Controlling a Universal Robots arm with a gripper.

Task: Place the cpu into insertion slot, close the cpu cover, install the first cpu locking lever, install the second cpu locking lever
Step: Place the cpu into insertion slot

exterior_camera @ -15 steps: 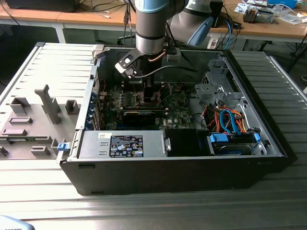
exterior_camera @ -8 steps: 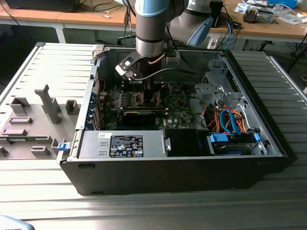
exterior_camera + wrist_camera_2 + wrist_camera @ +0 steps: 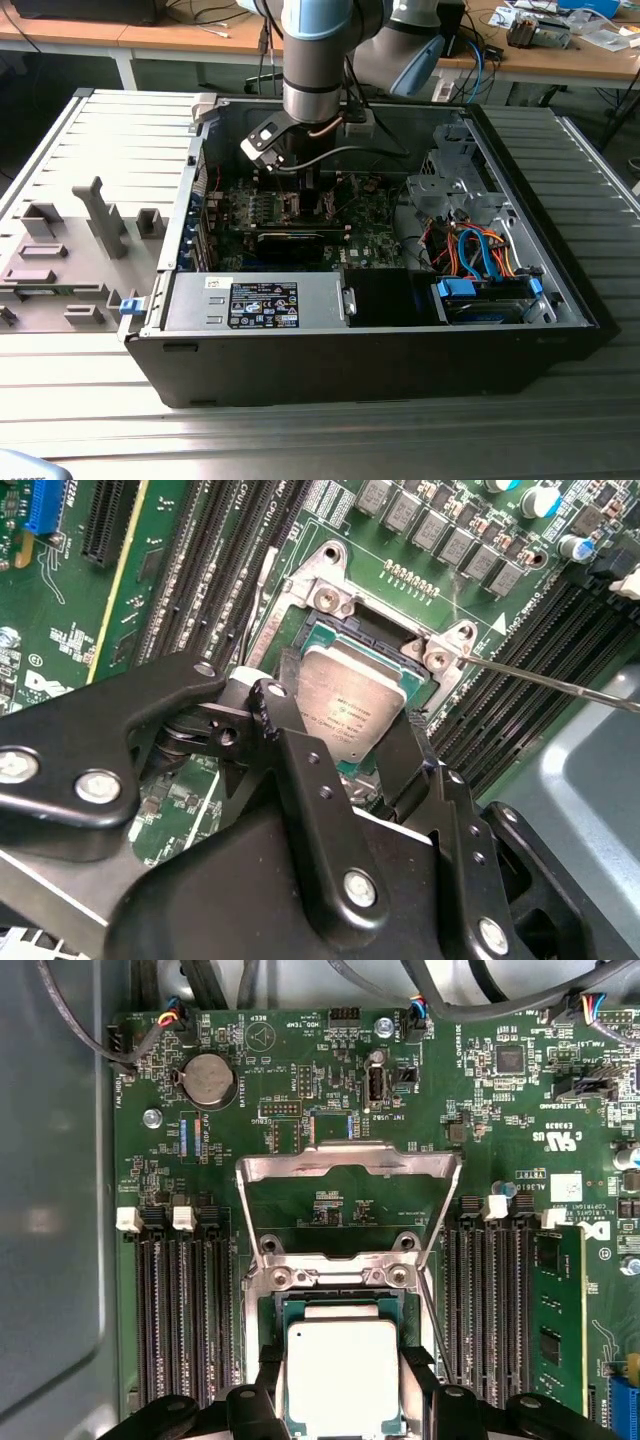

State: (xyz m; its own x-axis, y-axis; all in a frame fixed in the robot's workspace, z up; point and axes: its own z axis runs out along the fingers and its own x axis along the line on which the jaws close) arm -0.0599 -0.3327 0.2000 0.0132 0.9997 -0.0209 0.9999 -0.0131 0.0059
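1. My arm (image 3: 318, 70) reaches straight down into the open computer case (image 3: 350, 352), which lies on its side on a ribbed metal table (image 3: 400, 432).
2. My gripper (image 3: 345, 722) is clenched on the cpu (image 3: 352, 705). In both wrist views the black fingers (image 3: 290, 740) press against two opposite edges of the chip, its grey-beige face up.
3. In the first wrist view the cpu (image 3: 343, 1378) sits squarely over the insertion slot (image 3: 335, 1276), inside its silvery rim, with my gripper (image 3: 343, 1368) straddling it. I cannot tell whether the chip is fully seated or just above the contacts.
4. The cpu cover (image 3: 350, 1157) is swung open. Its thin metal frame stands up from the hinge side of the socket, and green motherboard (image 3: 330, 1050) shows through its window.
5. A thin wire locking lever (image 3: 545, 677) sticks out from one corner of the socket and passes over the neighbouring black memory slots (image 3: 520, 640), so it is not latched.
6. Banks of memory slots (image 3: 180, 1320) flank the socket on both sides, and one green memory module (image 3: 555, 1320) is fitted in the bank on the first wrist view's right.
7. A round coin battery (image 3: 208, 1078) sits on the board beyond the raised cover.
8. On the exterior view's left, beside the case, a grey fixture tray (image 3: 60, 262) rests on the table.
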